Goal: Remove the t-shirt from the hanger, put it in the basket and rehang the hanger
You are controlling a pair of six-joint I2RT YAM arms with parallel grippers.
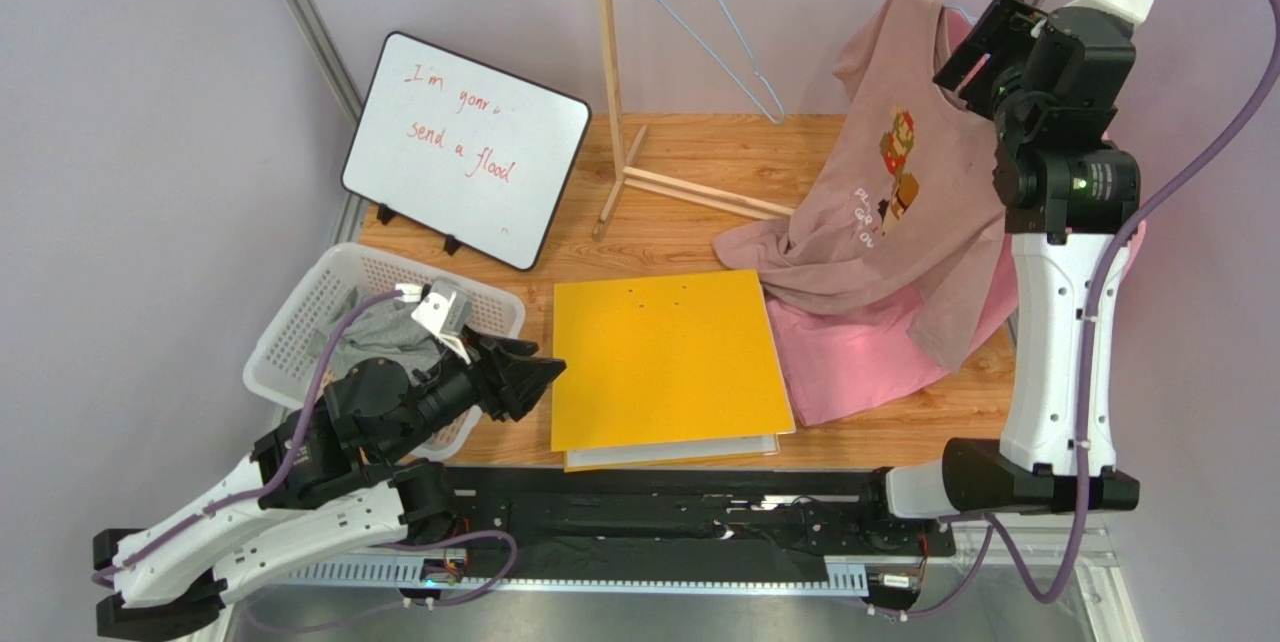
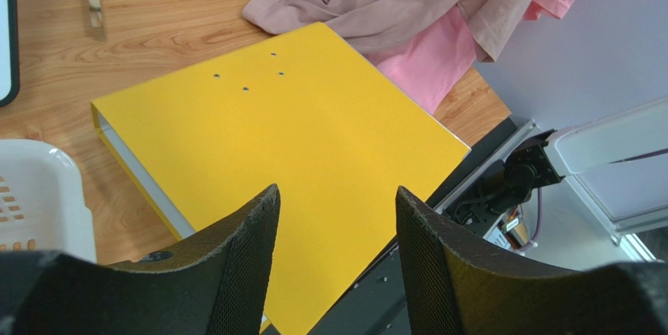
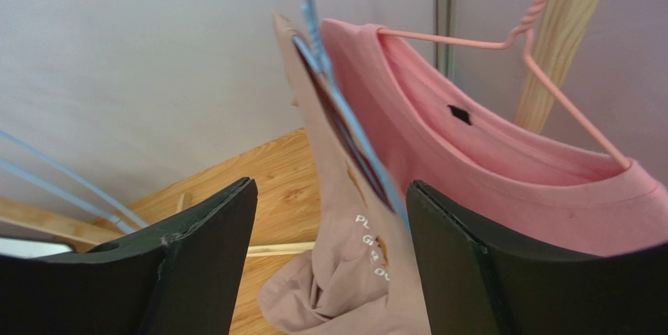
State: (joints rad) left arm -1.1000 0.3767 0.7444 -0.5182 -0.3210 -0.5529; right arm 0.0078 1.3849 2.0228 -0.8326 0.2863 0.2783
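A mauve t-shirt [image 1: 887, 192] with a printed front hangs from a blue wire hanger [image 3: 345, 116] at the back right, and its lower part lies bunched on the table. My right gripper [image 1: 969, 65] is raised at the shirt's collar. In the right wrist view it [image 3: 331, 186] is open, with the shirt [image 3: 345, 272] and the hanger wire between the fingers, not clamped. A pink t-shirt [image 3: 502, 171] on a pink hanger [image 3: 549, 92] hangs just behind. My left gripper [image 1: 534, 372] is open and empty, raised over the yellow binder [image 2: 298, 131].
A wooden rack post [image 1: 609, 72] stands beside an empty blue hanger [image 1: 706, 12]. A whiteboard [image 1: 466, 147] leans at the back left. A white basket [image 1: 301, 327] with clothes stands at the front left. The yellow binder [image 1: 669, 365] lies mid-table.
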